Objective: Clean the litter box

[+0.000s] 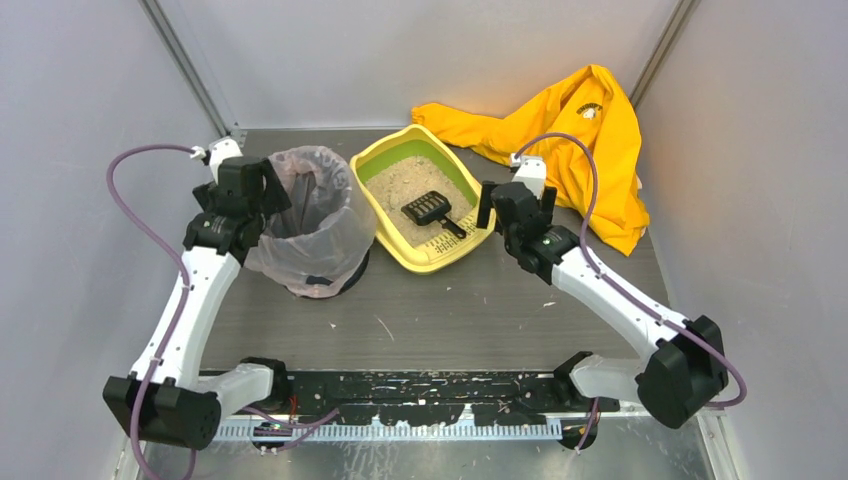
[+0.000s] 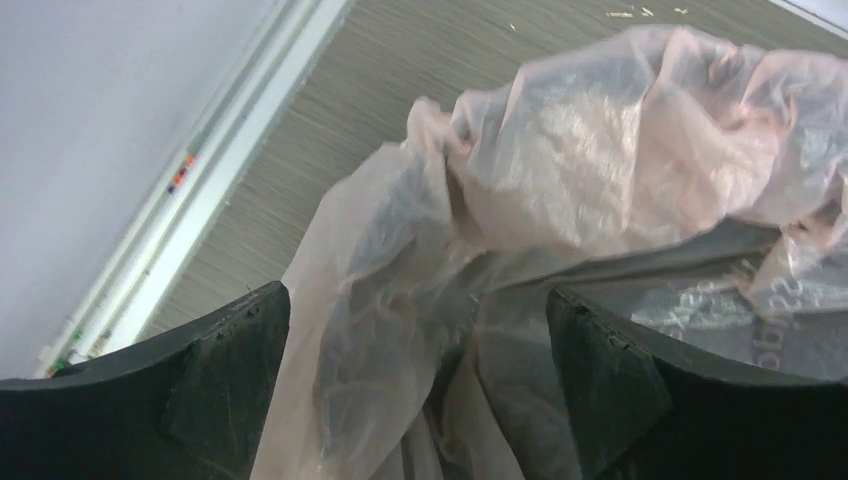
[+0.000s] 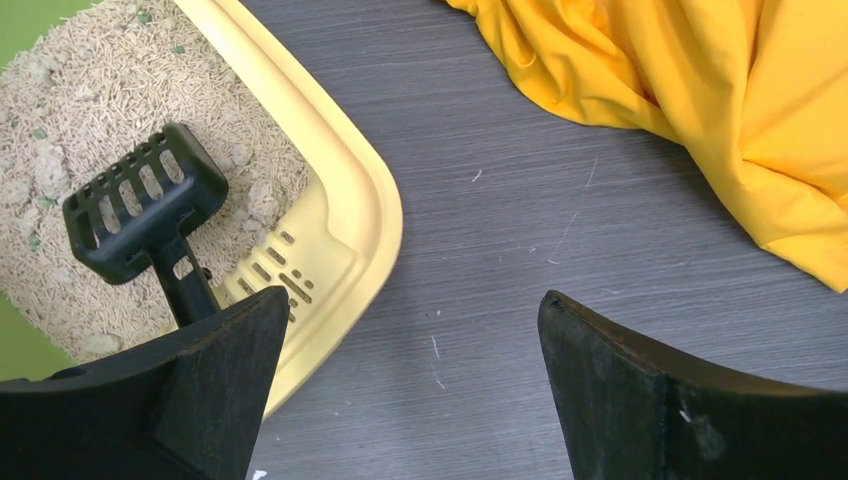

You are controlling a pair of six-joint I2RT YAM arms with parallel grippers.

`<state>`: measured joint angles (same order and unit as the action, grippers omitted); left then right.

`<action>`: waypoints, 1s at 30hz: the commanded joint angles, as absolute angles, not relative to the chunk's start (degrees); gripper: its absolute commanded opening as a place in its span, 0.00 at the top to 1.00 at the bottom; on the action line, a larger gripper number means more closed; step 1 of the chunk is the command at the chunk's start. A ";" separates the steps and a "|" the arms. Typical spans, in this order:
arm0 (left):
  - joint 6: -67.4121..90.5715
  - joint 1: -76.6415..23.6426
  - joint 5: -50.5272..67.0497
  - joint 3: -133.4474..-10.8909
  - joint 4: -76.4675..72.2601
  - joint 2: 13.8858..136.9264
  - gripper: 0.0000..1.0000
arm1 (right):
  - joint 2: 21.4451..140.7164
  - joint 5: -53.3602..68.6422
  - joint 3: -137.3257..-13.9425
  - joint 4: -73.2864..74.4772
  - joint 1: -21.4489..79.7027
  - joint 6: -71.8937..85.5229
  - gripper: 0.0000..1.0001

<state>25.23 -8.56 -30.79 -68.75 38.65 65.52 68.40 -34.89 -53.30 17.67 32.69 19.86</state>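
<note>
The litter box [image 1: 440, 256] is a yellow tray with a green inner wall and beige litter, at the table's back centre. A small black slotted scoop [image 1: 430, 210] lies in the litter, its handle over the slotted front lip. In the right wrist view the litter box's rim [image 3: 350, 180] and the scoop [image 3: 140, 205] lie to the left. My right gripper [image 1: 515, 202] [image 3: 415, 300] hangs open over bare table beside the box's right front corner, holding nothing. My left gripper [image 1: 268, 195] [image 2: 418, 300] is open at the left rim of the bin. The bin's bag [image 2: 560, 150] hangs loose between its fingers.
A round bin lined with a translucent pinkish bag [image 1: 310, 215] stands just left of the litter box. A yellow garment [image 1: 590, 130] [image 3: 700, 90] lies crumpled at the back right. Walls close in the table on three sides. Small litter specks dot the dark tabletop [image 1: 450, 320].
</note>
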 commanded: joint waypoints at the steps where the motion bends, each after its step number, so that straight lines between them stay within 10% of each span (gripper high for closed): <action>1: 29.35 -8.64 -27.76 -65.75 33.65 58.80 0.00 | 73.02 -36.32 -59.33 18.11 30.47 24.23 0.00; 30: 28.52 -8.71 -12.00 -62.53 33.86 45.13 0.00 | 102.71 -21.92 -72.39 21.49 24.87 37.60 0.00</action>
